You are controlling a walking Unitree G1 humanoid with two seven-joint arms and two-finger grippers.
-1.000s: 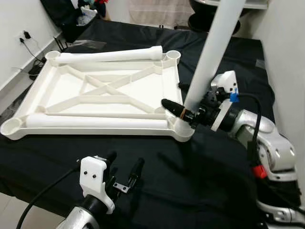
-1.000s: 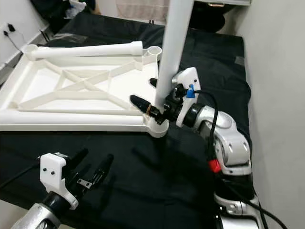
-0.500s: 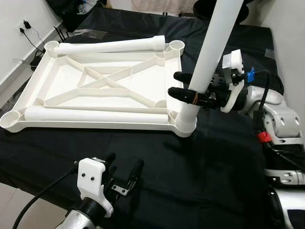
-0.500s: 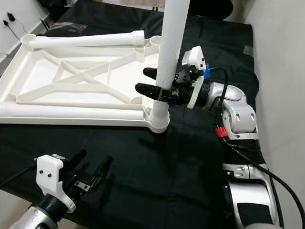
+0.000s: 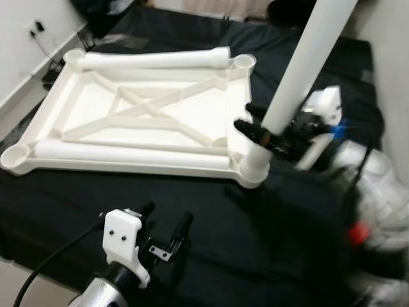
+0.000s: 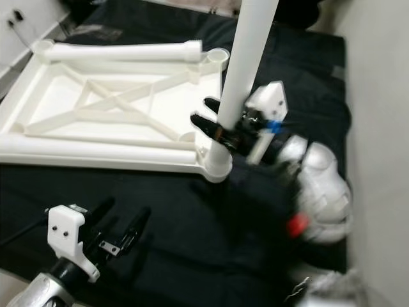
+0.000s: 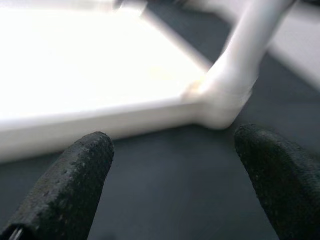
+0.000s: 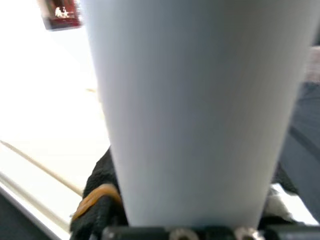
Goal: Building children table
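The white table top lies upside down on a black cloth. One white leg stands tilted in the near right corner socket. My right gripper is shut on that leg a little above the socket, one black finger on each side; the leg fills the space between its fingers. Two loose legs lie on the top, one along the far edge and one along the near edge. My left gripper hovers open over the cloth at the near left, and its fingers point at the socket.
The black cloth covers the whole work surface and runs on under my left gripper. A white wall stands close on the right. A wall outlet with cables is at the far left, and dark bags sit at the back.
My right gripper is still on the standing leg just above the socket and the arm is now blurred. The camera shifted slightly. The left gripper stayed where it was.
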